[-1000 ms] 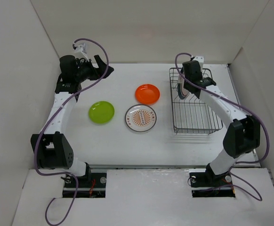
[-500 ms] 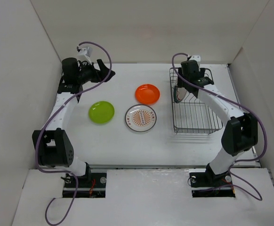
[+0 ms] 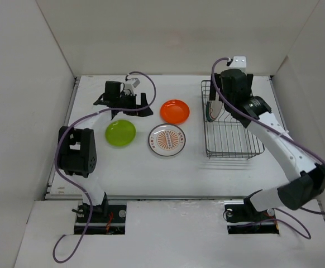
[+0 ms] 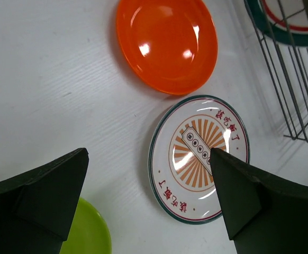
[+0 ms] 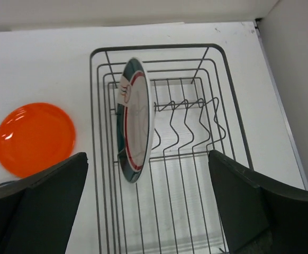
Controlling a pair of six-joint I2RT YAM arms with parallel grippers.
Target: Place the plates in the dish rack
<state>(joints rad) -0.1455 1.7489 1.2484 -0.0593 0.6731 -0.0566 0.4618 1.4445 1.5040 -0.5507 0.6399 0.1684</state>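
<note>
One green-rimmed plate [image 5: 135,121] stands on edge at the left side of the dish rack [image 5: 196,53], near the bench's [image 3: 129,167] far right corner. The wires seem to prop it upright. Our right hand [image 5: 147,159] hangs above it, wide and empty. The orange plate [image 4: 167,42], patterned plate [image 4: 199,159] and lime-green plate [image 3: 120,133] lie flat mid-bench. Our left hand [image 4: 148,153], equally wide, hovers over them, likely for the next pick.

The black wire dish rack [image 5: 154,46] sits near the worktop's far right corner. The green-rimmed plate [image 5: 135,119] stands on edge along the rack's left side. The orange plate [image 3: 175,111], patterned plate [image 3: 167,139] and lime-green plate [image 3: 120,133] lie flat mid-worktop, the first two nearly touching.
</note>
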